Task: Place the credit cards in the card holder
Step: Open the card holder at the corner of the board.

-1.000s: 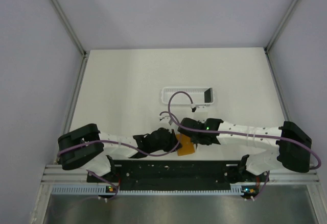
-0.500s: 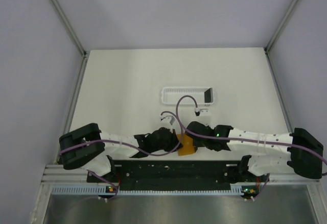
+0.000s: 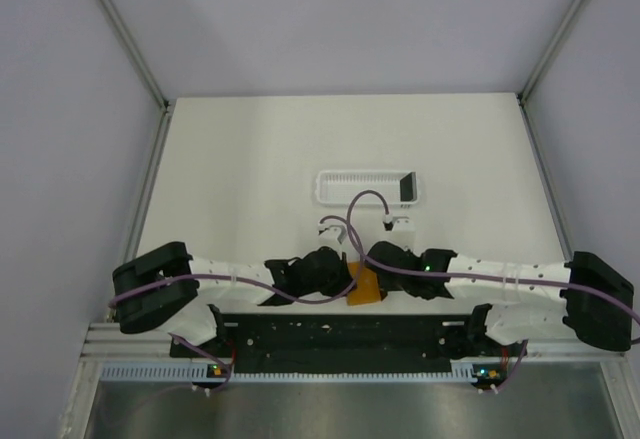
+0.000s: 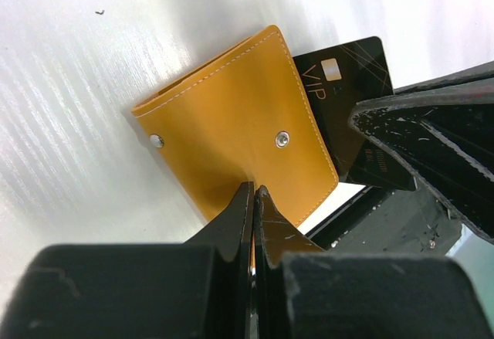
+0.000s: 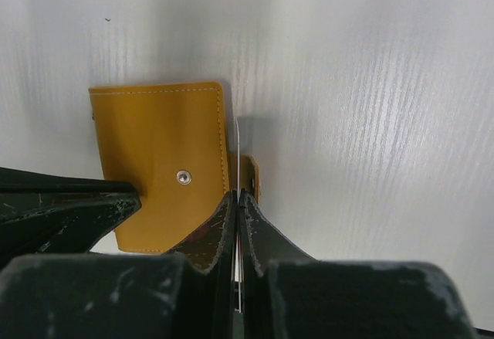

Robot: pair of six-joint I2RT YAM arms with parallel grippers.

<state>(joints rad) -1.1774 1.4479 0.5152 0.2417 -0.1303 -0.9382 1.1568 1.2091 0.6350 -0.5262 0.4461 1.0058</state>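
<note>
One card (image 4: 353,96) (VIP-marked) at holder (image 4: 231,123) edge

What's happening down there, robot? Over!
Left gripper shut on holder. Right gripper shut on card, its end tucked behind holder's side; in or not, can't tell. Tray holds second card. Nothing in the way.

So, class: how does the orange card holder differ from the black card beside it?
The card holder is orange-tan with pale stitching and two metal snaps; the credit card is black with VIP lettering. The left gripper pinches the card holder's edge; the right gripper pinches the credit card. The card holder shows nearly a whole face; the credit card is partly hidden behind it. Both are flat rectangles.
</note>
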